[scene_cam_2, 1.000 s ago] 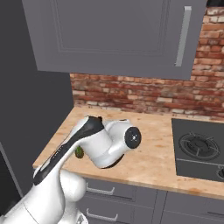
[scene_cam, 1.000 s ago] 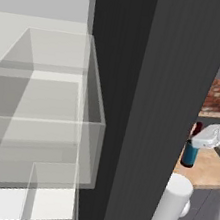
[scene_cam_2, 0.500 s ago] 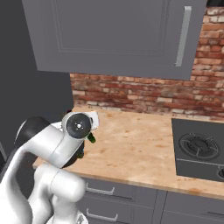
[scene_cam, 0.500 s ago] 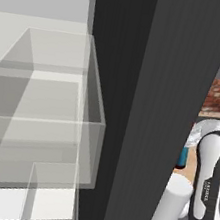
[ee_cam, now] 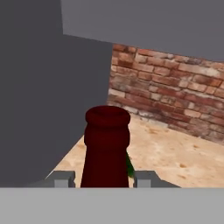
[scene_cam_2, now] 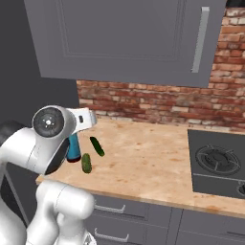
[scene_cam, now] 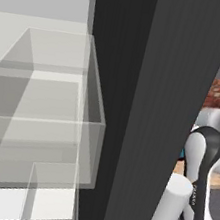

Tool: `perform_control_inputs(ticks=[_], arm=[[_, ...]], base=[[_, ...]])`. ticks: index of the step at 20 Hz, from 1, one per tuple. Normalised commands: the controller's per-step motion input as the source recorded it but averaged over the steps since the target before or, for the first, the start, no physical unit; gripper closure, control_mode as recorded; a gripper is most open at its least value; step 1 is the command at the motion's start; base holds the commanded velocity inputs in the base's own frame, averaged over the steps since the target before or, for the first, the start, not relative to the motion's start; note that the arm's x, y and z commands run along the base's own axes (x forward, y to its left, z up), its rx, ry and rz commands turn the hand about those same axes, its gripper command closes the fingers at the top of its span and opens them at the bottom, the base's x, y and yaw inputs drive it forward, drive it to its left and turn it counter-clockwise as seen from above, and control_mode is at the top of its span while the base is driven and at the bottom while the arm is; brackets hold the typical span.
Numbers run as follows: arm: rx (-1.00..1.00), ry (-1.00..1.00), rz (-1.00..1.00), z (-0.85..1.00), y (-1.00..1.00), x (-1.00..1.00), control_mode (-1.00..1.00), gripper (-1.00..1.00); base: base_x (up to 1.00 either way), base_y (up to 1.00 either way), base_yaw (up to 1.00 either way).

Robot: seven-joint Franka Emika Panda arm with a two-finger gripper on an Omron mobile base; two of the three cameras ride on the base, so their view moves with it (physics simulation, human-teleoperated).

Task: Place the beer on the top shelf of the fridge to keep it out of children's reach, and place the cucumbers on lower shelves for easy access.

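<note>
beer [ee_cam: 106, 148] upright, gripped in claw [ee_cam: 104, 179]

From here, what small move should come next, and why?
Probably lift straight up. In the hand view the jaws stand either side of the beer neck, seemingly gripping it, while its base looks still down on the counter beside the two cucumbers, right of the fridge.

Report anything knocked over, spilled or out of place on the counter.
Nothing stands out. The blue beer bottle stands upright between the gripper fingers. Two small dark green cucumbers lie apart on the tan wooden counter; no spill shows.
</note>
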Motion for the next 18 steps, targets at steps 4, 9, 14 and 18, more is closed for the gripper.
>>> perform_control_inputs(ticks=[4, 9, 14, 18], arm=[[-0.04, 0.00, -0.01, 0.49, 0.02, -0.25, -1.00, 1.00], [-0.04, 0.00, 0.00, 0.37, 0.05, -0.26, -1.00, 1.00], [-0.05, 0.00, 0.00, 0.27, 0.11, -0.27, 1.00, 1.00], [0.00, 0.00, 0.00, 0.00, 0.00, 0.00, 1.00, 1.00]], base=[[0.00, 0.00, 0.00], [0.00, 0.00, 0.00], [-0.07, 0.04, 0.00], [-0.55, 0.08, 0.00]])
